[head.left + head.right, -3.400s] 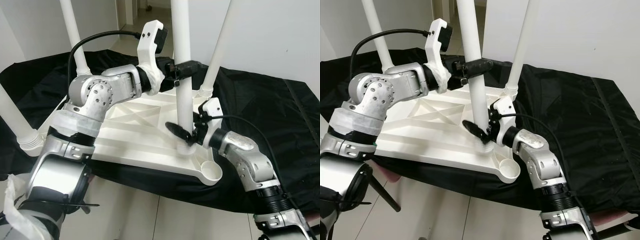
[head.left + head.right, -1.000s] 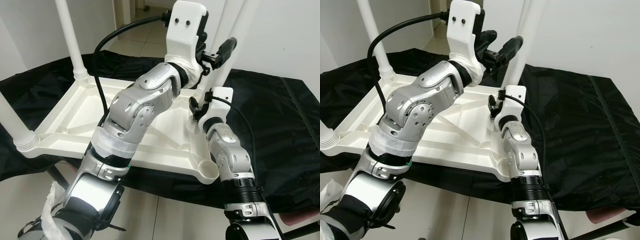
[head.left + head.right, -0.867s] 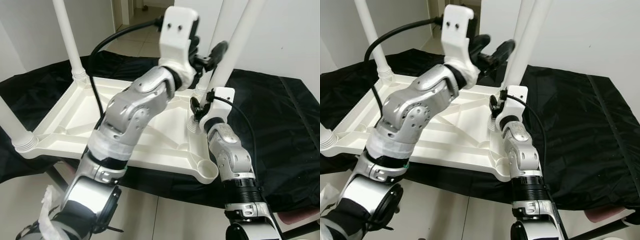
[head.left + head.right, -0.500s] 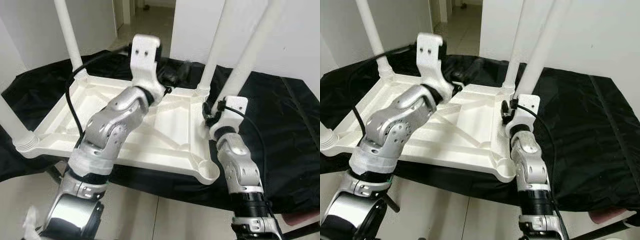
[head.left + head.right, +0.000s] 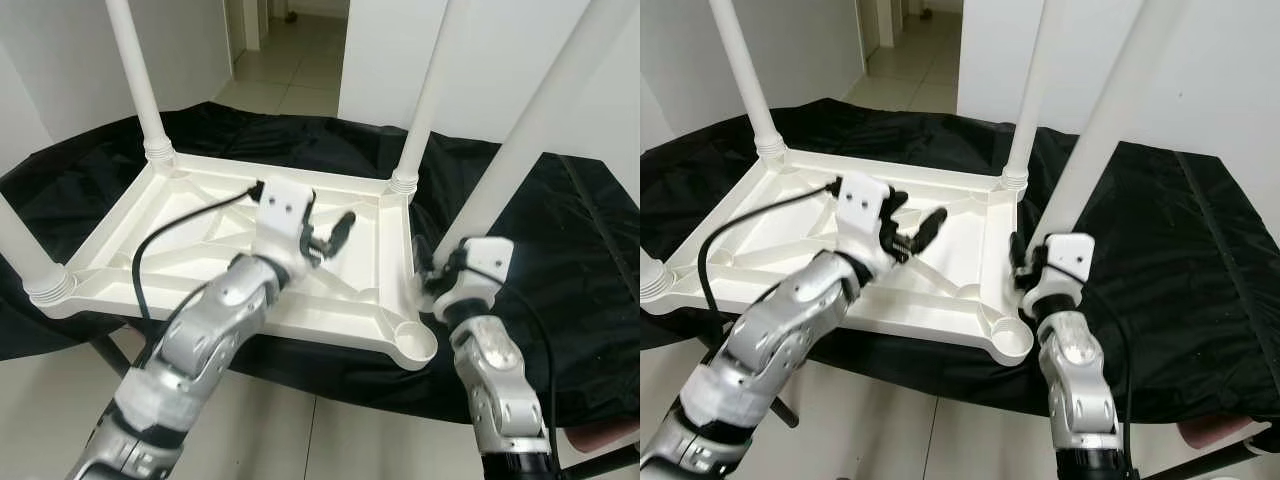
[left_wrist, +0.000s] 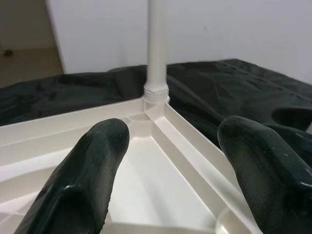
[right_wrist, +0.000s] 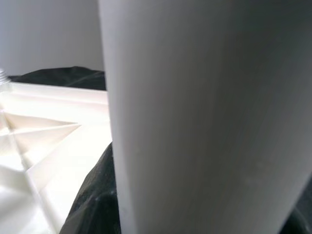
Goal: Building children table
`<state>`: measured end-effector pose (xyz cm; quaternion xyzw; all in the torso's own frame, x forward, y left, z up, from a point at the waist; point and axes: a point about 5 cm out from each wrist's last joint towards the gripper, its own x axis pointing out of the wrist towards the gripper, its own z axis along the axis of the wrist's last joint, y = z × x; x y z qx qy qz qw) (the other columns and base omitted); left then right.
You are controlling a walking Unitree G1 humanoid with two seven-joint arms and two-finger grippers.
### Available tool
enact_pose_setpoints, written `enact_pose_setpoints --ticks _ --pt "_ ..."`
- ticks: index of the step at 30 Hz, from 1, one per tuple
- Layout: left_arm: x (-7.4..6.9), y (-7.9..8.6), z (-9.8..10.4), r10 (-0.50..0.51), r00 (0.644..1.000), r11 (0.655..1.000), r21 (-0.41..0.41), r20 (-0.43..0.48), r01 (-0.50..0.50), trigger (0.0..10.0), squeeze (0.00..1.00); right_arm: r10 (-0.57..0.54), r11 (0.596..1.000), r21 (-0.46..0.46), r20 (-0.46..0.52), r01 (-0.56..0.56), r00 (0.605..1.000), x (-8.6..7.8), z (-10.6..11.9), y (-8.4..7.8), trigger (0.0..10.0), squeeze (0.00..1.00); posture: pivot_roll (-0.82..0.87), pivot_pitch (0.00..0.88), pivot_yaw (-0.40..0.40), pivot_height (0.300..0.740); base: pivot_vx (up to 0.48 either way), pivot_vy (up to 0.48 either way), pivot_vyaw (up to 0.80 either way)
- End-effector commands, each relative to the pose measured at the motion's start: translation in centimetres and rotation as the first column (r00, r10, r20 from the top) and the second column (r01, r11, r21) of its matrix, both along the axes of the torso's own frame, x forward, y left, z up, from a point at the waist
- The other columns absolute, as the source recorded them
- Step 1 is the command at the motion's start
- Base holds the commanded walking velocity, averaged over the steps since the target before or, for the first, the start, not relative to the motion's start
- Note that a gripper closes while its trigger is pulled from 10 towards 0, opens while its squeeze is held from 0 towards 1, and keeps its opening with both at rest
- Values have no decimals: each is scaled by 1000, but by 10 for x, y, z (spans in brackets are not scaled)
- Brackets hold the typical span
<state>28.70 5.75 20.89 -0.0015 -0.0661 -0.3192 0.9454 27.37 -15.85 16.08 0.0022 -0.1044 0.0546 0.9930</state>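
Near-left leg (image 5: 25,250): seated in its corner socket of the upturned white tabletop (image 5: 150,240), which lies underside-up on a black cloth (image 5: 560,250) spread over the counter.
Far-left leg (image 5: 135,80): upright in its threaded collar at the far-left corner.
Left claw (image 5: 325,240): hovers over the ribbed underside near the middle, its two black fingers (image 6: 83,180) spread wide and gripping nothing; its wrist view looks between them toward the far-right corner.
Far-right leg (image 5: 420,100): standing in its collar at the far-right corner, so three of the four legs appear fitted.
Near-right socket (image 5: 417,343): an open round cup at the tabletop's near-right corner, with no leg in it.
Fourth leg (image 5: 530,140): tilted, its lower end at the right claw (image 5: 437,283) just beside the tabletop's right edge and short of the open socket; the claw appears closed on it.
Progress: by this evidence mostly built, with seating the last leg and righting the table left to do.
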Motion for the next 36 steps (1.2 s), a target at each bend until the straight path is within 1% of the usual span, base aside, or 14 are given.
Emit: enact_pose_setpoints --ticks 1,4,7,10,12,15,22,26,30,31,32,35,36 --pt "-15 -11 -1 -302 952 952 73 41 299 10000 0 21 1000 -15 38 -21 999 -5 5 0 10000 0 -31 8 -49 740 0 0 0" --pt "-20 -8 -12 -317 948 942 124 27 311 10000 0 58 998 -20 38 -57 998 -13 1 2 10000 0 -32 13 -49 740 0 0 0" --pt "-21 -7 -16 -318 948 940 133 16 313 10000 0 72 997 -18 38 -71 997 -16 0 3 10000 0 -32 13 -49 740 0 0 0" --pt "-27 -4 -20 -340 940 930 154 13 334 10000 0 107 994 -40 47 -105 993 -24 -1 7 10000 0 -36 18 -51 740 0 0 0" --pt "-29 -3 -21 -344 939 928 157 12 338 10000 0 116 993 -33 48 -114 992 -26 -2 9 10000 0 -36 18 -51 740 0 0 0" --pt "-32 -4 -22 -352 936 925 158 11 346 10000 0 113 993 -34 22 -112 993 -31 -10 10 10000 0 -38 23 -53 740 0 0 0" --pt "-34 -5 -23 -352 936 924 164 13 346 10000 0 115 992 -45 -13 -115 993 -34 -21 10 10000 0 -38 27 -52 740 0 0 0" --pt "-31 -3 -22 -350 936 925 170 27 341 10000 0 125 988 -84 -59 -129 990 -40 -33 5 10000 0 -38 31 -49 740 0 0 0" --pt "-30 -2 -22 -357 934 922 170 29 348 10000 0 133 985 -102 -70 -139 989 -41 -36 4 10000 0 -41 36 -45 740 0 0 0" --pt "-30 -2 -21 -360 932 921 171 30 350 10000 0 145 980 -127 -75 -154 987 -42 -37 4 10000 0 -41 38 -42 740 0 0 0" --pt "-30 -2 -21 -360 932 921 171 30 350 10000 0 145 980 -127 -75 -154 987 -42 -37 4 10000 0 -41 38 -42 740 0 0 0" --pt "-29 -1 -21 -363 931 919 177 33 352 10000 0 186 964 -179 -86 -199 979 -44 -40 7 10000 0 -44 42 -36 740 0 0 0" --pt "-29 -1 -21 -363 931 919 177 33 352 10000 0 213 953 -201 -93 -227 973 -45 -42 9 10000 0 -44 42 -36 740 0 0 0"
